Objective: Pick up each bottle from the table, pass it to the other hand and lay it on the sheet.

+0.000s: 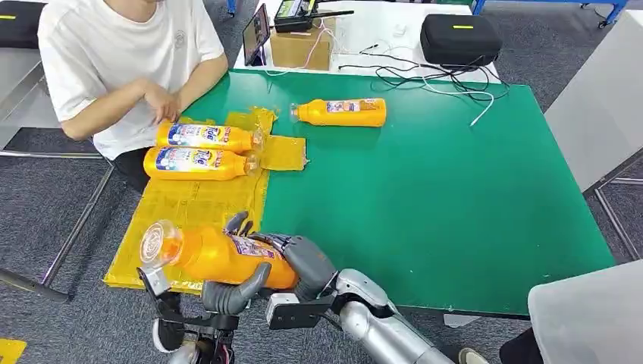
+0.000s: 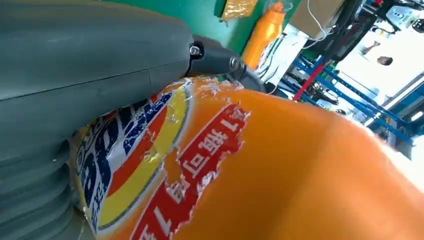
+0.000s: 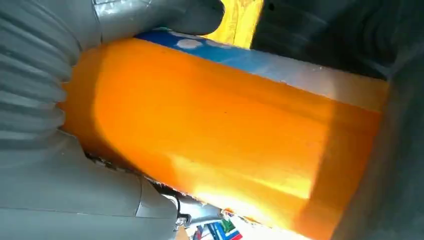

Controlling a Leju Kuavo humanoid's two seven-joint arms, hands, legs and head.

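Note:
An orange bottle (image 1: 212, 254) with a clear cap hangs over the near edge of the yellow sheet (image 1: 189, 208), cap pointing left. Both hands are on it. My right hand (image 1: 307, 262) grips its base end, and my left hand (image 1: 227, 294) curls around its middle from below. Close up, the bottle (image 2: 300, 165) lies under my left hand (image 2: 75, 75), and in the right wrist view the bottle (image 3: 225, 130) sits in my right hand (image 3: 45, 165). Two more bottles (image 1: 205, 136) (image 1: 197, 163) lie side by side on the sheet. Another bottle (image 1: 341, 112) lies on the green table (image 1: 455, 197).
A person in a white shirt (image 1: 121, 53) sits at the table's far left corner, one hand (image 1: 163, 102) near the sheet's far end. A cardboard box (image 1: 302, 47), a black case (image 1: 459, 38) and loose cables (image 1: 440, 80) sit behind the green table.

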